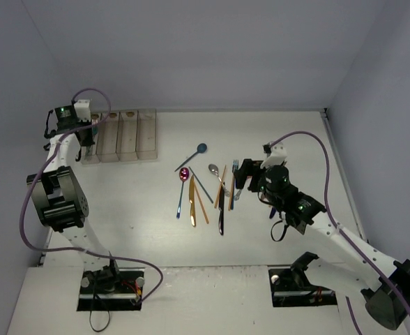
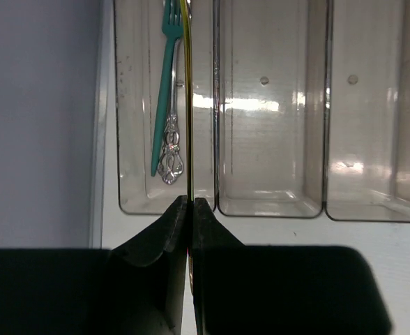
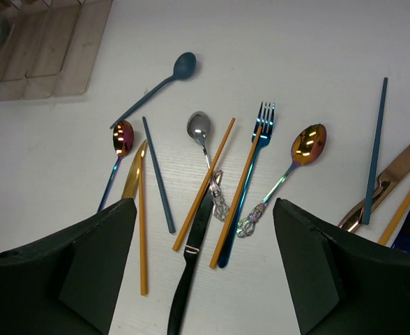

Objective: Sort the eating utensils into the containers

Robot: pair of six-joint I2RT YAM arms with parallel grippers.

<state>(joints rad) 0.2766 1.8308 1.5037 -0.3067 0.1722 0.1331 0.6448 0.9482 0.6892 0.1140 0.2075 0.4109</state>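
Left tool [image 2: 190, 202] tight around thin gold utensil [image 2: 188, 105]

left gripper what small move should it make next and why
Probably lower slightly and open: the left gripper is shut on a thin gold utensil held over the leftmost bin, where a teal fork and a silver utensil already lie.

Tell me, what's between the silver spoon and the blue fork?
An orange stick lies slanted between the silver spoon and the blue fork; the right wrist view shows it.
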